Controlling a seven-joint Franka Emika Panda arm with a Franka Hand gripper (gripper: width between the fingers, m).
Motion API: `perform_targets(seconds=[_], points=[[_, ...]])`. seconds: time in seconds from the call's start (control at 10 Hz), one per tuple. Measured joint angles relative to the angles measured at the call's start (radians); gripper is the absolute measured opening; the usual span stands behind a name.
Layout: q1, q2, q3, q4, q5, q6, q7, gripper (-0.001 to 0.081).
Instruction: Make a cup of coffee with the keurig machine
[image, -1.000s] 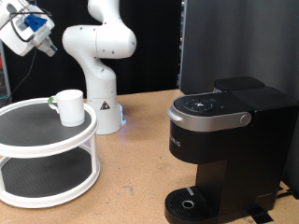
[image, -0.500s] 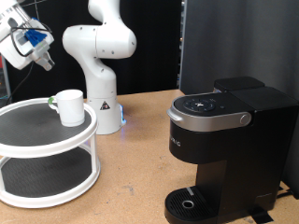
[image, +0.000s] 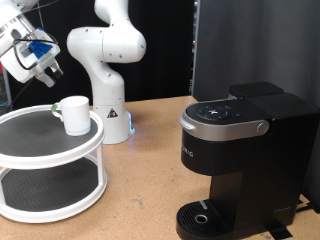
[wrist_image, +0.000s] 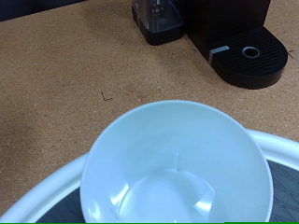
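Note:
The white cup (image: 73, 113) stands upright and empty on the top tier of a white round shelf, at the exterior view's left. In the wrist view the cup (wrist_image: 177, 168) fills the lower middle of the picture, seen from above at a slant. The gripper (image: 45, 66) hangs in the air above and to the left of the cup, apart from it; its fingers do not show in the wrist view. The black keurig machine (image: 240, 150) stands at the exterior view's right with its lid down and its round drip tray (image: 203, 217) bare. The machine (wrist_image: 206, 23) also shows in the wrist view.
The two-tier white round shelf (image: 50, 165) has dark mats; its rim (wrist_image: 51, 196) shows in the wrist view. The white robot base (image: 108, 90) stands behind the cup. A grey panel (image: 250, 45) rises behind the machine. The table is cork-brown.
The gripper has moved down and slightly right, closer to the cup. The cup and the machine have not moved.

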Motion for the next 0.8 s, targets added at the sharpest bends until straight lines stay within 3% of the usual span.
perform_targets(seconds=[0.1, 0.2, 0.3, 0.4, 0.5, 0.8], points=[[-0.004, -0.007, 0.0, -0.014, 0.0, 0.03, 0.0, 0.0524], [-0.012, -0.016, 0.0, -0.032, 0.0, 0.062, 0.0, 0.0524], [-0.021, -0.024, -0.001, -0.051, 0.002, 0.088, 0.0, 0.0705], [-0.028, -0.034, -0.001, -0.069, 0.003, 0.109, 0.0, 0.0705], [-0.036, -0.042, -0.001, -0.085, 0.004, 0.124, 0.0, 0.0776], [-0.043, -0.055, -0.001, -0.124, 0.019, 0.185, 0.001, 0.0803]])
